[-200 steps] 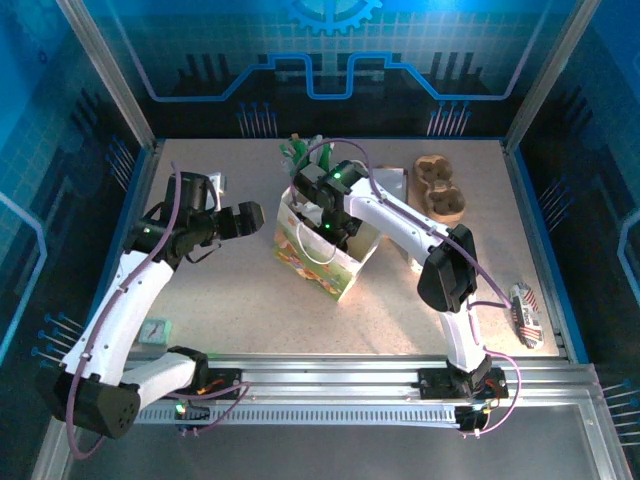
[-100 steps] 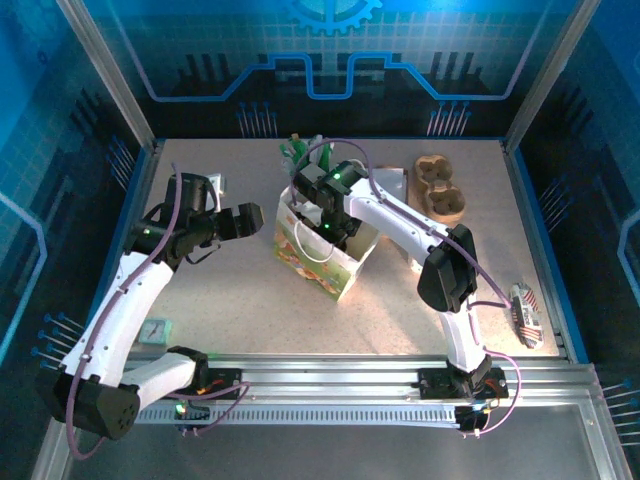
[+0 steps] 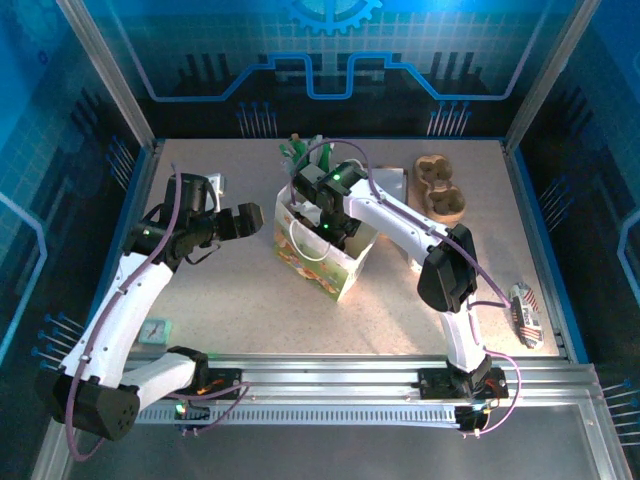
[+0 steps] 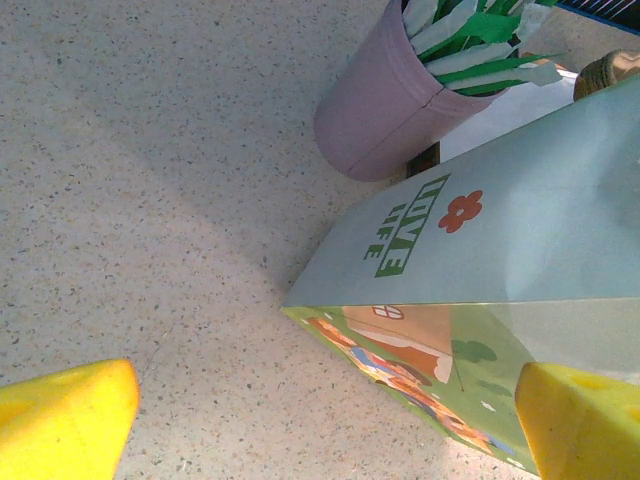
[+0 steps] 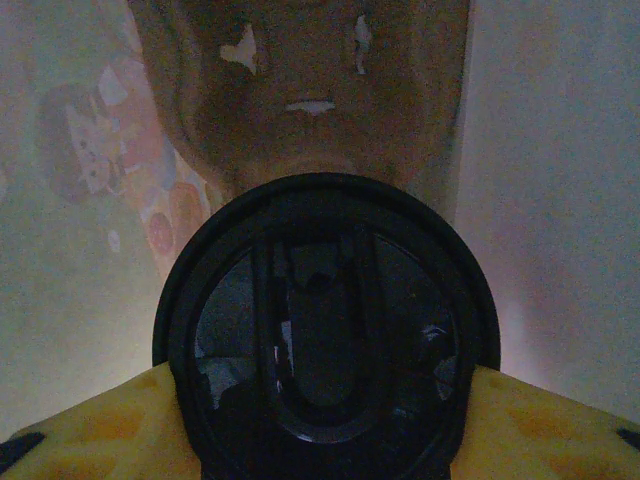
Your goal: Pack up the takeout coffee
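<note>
The takeout coffee's round black lid (image 5: 325, 320) faces the right wrist camera, with my right gripper (image 5: 325, 440) shut on the cup just below it; yellow fingers (image 5: 90, 430) press either side. The cup's white body is hidden under the lid. From above, the right gripper (image 3: 326, 218) is down inside the mouth of the tall printed paper bag (image 3: 322, 268). A brown moulded carrier (image 5: 310, 90) lies on the bag's floor beneath the cup. My left gripper (image 3: 254, 219) hangs open just left of the bag (image 4: 500, 230), apart from it, with nothing between its fingers (image 4: 70, 415).
The pink cup of green-and-white sticks (image 3: 298, 155) (image 4: 385, 110) stands right behind the bag. A brown cup carrier (image 3: 441, 188) sits at the back right, a wrapped packet (image 3: 525, 312) by the right edge, and a small box (image 3: 155, 332) near the left base.
The right gripper and the bag have hardly moved. The left arm has stayed still.
</note>
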`<move>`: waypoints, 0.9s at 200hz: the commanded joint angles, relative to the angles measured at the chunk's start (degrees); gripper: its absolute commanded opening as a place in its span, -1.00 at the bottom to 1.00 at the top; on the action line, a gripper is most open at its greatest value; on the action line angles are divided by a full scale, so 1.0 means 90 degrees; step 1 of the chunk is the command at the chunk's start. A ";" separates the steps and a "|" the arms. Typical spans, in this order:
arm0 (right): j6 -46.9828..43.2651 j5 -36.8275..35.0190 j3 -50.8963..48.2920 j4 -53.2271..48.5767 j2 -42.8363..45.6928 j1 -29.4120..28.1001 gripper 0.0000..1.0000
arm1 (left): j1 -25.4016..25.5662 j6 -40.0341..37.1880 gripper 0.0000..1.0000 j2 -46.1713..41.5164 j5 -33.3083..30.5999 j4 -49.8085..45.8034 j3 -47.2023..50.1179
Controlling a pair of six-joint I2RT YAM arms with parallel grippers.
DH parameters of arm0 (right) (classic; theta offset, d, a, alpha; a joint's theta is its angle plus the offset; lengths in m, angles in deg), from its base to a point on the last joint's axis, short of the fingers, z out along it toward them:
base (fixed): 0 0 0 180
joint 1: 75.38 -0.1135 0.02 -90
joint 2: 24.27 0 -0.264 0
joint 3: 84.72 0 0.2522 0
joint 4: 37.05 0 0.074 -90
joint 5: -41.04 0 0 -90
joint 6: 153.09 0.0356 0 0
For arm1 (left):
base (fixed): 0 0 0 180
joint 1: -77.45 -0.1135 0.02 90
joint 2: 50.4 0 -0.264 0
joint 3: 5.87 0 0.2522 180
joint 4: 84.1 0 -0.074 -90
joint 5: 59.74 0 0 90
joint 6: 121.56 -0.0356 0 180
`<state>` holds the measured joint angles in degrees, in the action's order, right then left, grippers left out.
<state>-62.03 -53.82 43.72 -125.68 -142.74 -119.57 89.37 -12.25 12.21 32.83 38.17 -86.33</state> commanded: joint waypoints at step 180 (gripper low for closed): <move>0.0063 0.0032 -0.0279 -0.0062 0.0049 0.0082 -0.24 | -0.0065 -0.0122 0.96 -0.0111 -0.0088 0.0100 0.0058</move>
<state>-62.03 -53.86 42.67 -124.79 -142.74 -119.55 89.37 -12.25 12.21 32.79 38.39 -86.30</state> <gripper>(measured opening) 0.552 0.977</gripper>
